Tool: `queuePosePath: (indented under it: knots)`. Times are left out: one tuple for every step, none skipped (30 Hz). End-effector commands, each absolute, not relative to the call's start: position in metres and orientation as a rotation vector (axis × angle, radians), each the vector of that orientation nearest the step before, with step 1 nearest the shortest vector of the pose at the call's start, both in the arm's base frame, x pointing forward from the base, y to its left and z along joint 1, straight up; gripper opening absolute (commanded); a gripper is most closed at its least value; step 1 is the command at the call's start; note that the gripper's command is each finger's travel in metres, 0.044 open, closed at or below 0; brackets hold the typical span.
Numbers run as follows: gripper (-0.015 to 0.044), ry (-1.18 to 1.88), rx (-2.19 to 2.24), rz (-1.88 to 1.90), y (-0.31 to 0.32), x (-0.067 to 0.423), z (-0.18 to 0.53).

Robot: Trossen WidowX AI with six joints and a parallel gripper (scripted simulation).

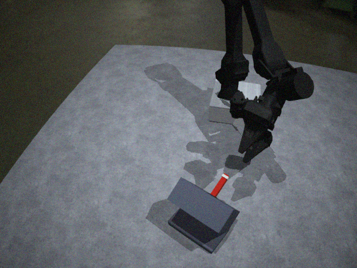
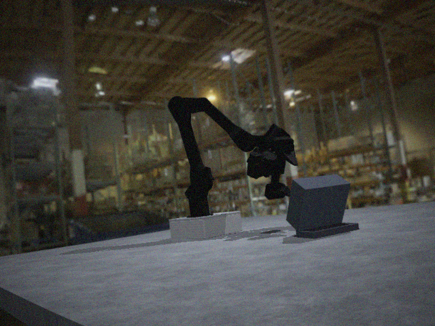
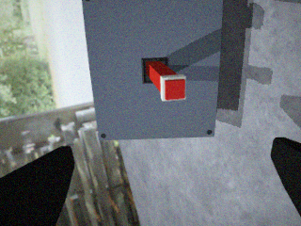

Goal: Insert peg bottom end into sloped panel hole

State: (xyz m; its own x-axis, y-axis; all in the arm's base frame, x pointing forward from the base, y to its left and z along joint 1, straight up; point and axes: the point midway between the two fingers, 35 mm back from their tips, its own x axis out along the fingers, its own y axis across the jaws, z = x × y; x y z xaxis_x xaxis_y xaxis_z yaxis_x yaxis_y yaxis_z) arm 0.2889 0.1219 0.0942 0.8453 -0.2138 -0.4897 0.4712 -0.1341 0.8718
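A red square peg (image 1: 218, 185) (image 3: 165, 81) with a white band at its free end sticks out of the square hole in the grey sloped panel (image 1: 198, 203) (image 2: 317, 202) (image 3: 119, 38). Its bottom end is inside the hole. My gripper (image 1: 250, 151) (image 3: 173, 153) is open and empty. It hangs apart from the peg, back along the peg's axis, with its fingers at the two lower corners of the wrist view. In the exterior view the gripper (image 2: 277, 191) is just left of the panel and the peg is hidden.
The panel stands on a dark base plate (image 1: 196, 230) (image 2: 326, 229). The arm's white mounting block (image 1: 222, 105) (image 2: 205, 224) is behind the gripper. The grey table (image 1: 86, 144) ends at an edge on the left.
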Motion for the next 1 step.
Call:
queuePosePath:
  knots:
    - [0.0440,0.200,1.613,-0.593,0.1228,0.2846,0.0986]
